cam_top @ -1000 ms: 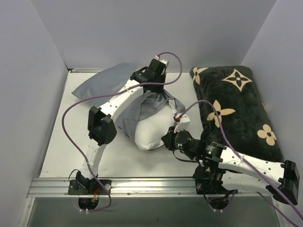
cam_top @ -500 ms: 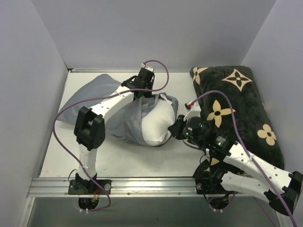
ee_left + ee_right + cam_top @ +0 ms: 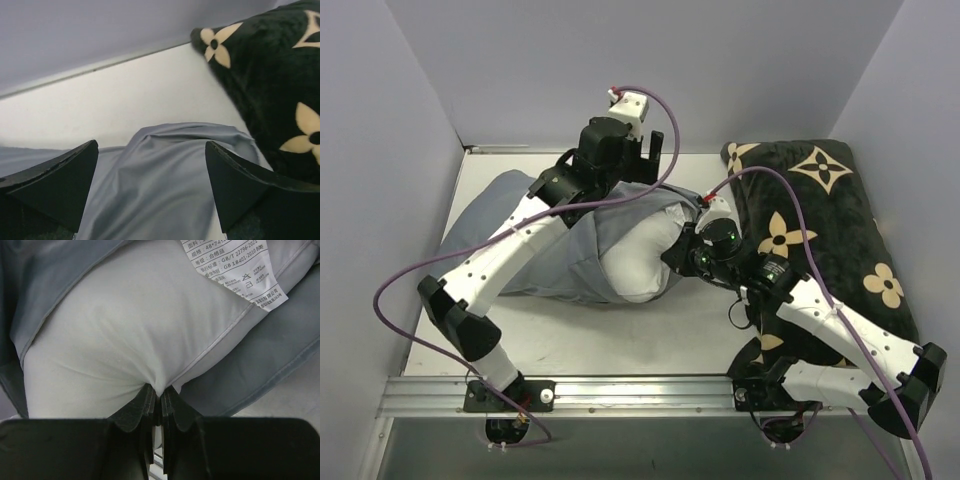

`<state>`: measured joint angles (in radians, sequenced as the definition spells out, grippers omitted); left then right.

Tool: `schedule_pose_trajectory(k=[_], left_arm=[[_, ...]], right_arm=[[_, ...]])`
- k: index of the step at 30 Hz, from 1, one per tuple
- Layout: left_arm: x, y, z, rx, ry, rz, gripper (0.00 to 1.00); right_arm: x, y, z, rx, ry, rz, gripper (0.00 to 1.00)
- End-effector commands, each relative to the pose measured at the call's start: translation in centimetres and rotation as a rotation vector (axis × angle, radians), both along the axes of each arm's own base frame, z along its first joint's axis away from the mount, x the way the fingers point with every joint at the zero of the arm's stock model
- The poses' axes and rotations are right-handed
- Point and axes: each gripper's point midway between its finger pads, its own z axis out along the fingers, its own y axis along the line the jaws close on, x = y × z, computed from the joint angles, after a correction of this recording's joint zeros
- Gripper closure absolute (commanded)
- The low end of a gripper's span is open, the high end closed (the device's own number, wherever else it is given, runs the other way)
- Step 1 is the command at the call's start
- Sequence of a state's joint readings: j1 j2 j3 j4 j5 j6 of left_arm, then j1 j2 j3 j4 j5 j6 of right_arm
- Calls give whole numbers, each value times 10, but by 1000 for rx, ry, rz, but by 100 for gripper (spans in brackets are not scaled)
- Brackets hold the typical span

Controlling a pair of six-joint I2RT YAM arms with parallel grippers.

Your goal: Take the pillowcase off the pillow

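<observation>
Right wrist view has the right end effector [image 3: 156, 402] clamped on the pillow [image 3: 115, 330], while the left end effector [image 3: 150, 150] stands wide apart, the pillowcase [image 3: 165, 190] below it.

From high behind the near edge, my overhead camera looks down on the whole counter [image 3: 570, 330]. My left wrist camera looks low across the pillowcase [image 3: 165, 175] toward the black cushion [image 3: 270, 90]. My right wrist camera sits tight against the pillow [image 3: 115, 340]. The overhead view shares all three.

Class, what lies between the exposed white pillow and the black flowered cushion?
The right gripper, shut on the pillow, beside the cushion; the top view shows it.
</observation>
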<state>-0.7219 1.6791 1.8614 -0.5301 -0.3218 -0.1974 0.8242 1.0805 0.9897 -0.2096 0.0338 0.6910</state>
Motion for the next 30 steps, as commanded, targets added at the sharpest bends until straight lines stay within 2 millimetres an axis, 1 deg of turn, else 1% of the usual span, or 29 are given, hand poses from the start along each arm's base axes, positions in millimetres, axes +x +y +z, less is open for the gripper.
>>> schedule_pose_trajectory(k=[1, 2, 3, 4, 5, 6, 7, 8, 9, 10, 11, 12, 15, 16, 17, 19, 20, 22, 23, 30], left_arm=[[-48, 10, 74, -26, -132, -6, 3], [-58, 12, 73, -2, -132, 4, 3], [-85, 0, 82, -1, -151, -44, 3], [-94, 0, 80, 20, -150, -38, 3], [-103, 5, 69, 76, -135, -16, 3], [-114, 8, 69, 79, -127, -15, 2], [-130, 1, 65, 90, -120, -52, 3], [-139, 0, 48, 131, -99, -76, 2], [-149, 7, 51, 121, -106, -87, 2], [-161, 3, 48, 125, -109, -120, 2], [-167, 11, 41, 147, -107, -127, 3], [-172, 13, 38, 155, -110, -137, 2], [-194, 7, 26, 192, -123, -239, 3], [-199, 2, 27, 187, -138, -266, 3], [-210, -4, 27, 205, -163, -315, 2], [-219, -11, 23, 235, -183, -348, 3], [-222, -16, 18, 281, -198, -365, 3], [-224, -20, 15, 321, -202, -372, 3], [-227, -27, 9, 354, -201, -381, 3], [-221, -33, -12, 486, -205, -363, 3]], right_arm=[[13, 17, 51, 136, -77, 0, 100], [16, 17, 57, 145, -83, -6, 100], [14, 21, 58, 155, -71, 16, 100], [16, 22, 59, 161, -67, 15, 100], [16, 24, 64, 176, -64, 23, 100], [18, 25, 65, 180, -59, 22, 100], [18, 25, 66, 186, -54, 22, 100], [20, 25, 68, 202, -43, 23, 100], [20, 25, 68, 210, -36, 25, 100], [21, 25, 69, 218, -28, 28, 100], [20, 27, 71, 237, -15, 39, 100], [20, 28, 71, 244, -6, 43, 100], [20, 29, 76, 275, 10, 54, 100], [20, 30, 77, 281, 12, 60, 100], [19, 31, 77, 284, 18, 64, 100], [19, 32, 81, 297, 23, 67, 100], [19, 33, 81, 299, 25, 69, 100], [18, 35, 84, 314, 34, 77, 100], [18, 35, 84, 316, 36, 76, 100], [13, 36, 97, 356, 39, 97, 100]])
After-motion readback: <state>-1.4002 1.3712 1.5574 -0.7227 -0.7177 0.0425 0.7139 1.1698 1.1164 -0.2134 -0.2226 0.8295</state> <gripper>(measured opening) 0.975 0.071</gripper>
